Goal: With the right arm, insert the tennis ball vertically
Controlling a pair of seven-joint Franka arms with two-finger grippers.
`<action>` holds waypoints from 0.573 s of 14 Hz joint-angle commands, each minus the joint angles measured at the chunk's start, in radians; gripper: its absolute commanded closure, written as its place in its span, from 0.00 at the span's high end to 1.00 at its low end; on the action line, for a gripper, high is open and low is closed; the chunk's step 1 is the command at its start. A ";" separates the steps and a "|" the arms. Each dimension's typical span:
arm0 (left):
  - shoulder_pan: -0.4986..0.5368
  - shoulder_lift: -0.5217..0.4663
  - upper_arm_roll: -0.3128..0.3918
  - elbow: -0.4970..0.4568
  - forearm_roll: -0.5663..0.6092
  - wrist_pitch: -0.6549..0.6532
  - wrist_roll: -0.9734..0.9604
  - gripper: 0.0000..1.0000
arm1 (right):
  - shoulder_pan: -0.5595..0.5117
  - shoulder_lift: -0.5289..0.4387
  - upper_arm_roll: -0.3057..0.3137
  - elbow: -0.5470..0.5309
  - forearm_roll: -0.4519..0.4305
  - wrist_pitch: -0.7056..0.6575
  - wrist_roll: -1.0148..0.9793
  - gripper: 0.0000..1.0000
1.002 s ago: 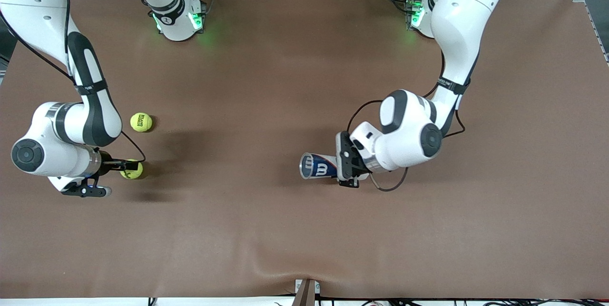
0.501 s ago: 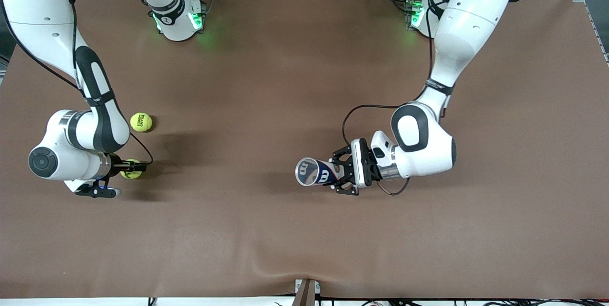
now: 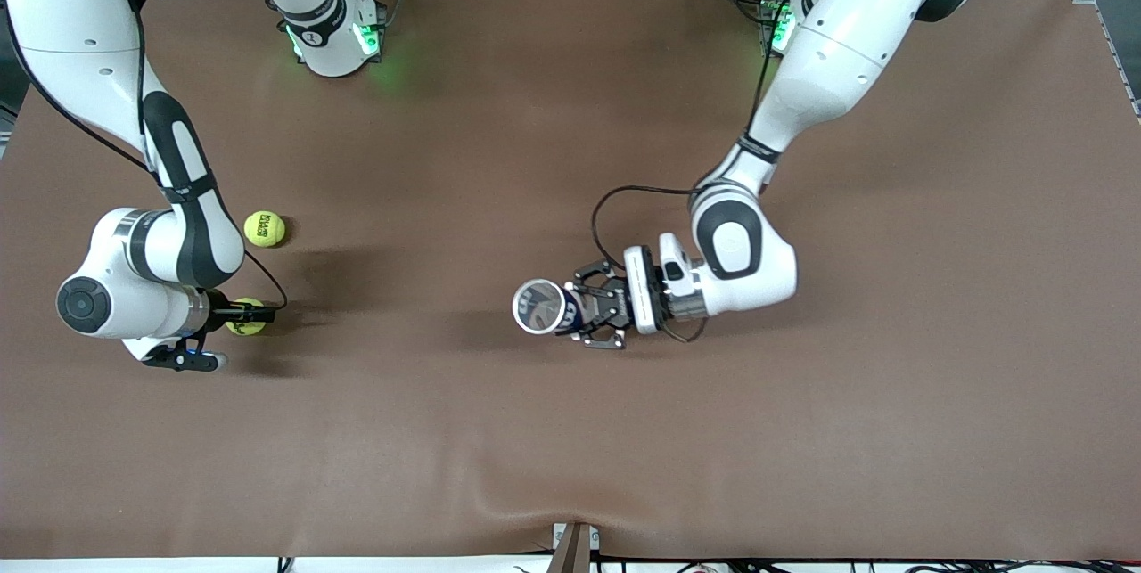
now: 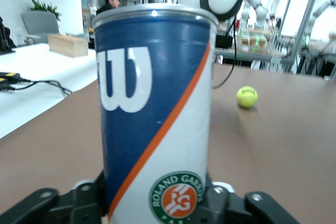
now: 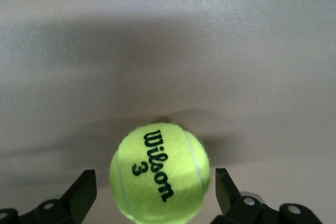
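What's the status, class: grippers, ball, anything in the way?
Right gripper open around ball on table. Left gripper holds can. Second ball beside, apart.

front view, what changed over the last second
The left arm turned its wrist and carried the tennis ball can toward the right arm's end of the table, tipping it from lying sideways to upright, mouth facing up; the left pincer still holds it. The right pincer came down around one tennis ball, fingers open on either side, not yet gripping. The second tennis ball did not move.
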 commanded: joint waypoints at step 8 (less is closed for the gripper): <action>-0.164 0.131 -0.010 0.064 -0.422 -0.008 0.323 0.63 | -0.017 0.025 0.011 0.013 0.016 0.030 -0.017 0.85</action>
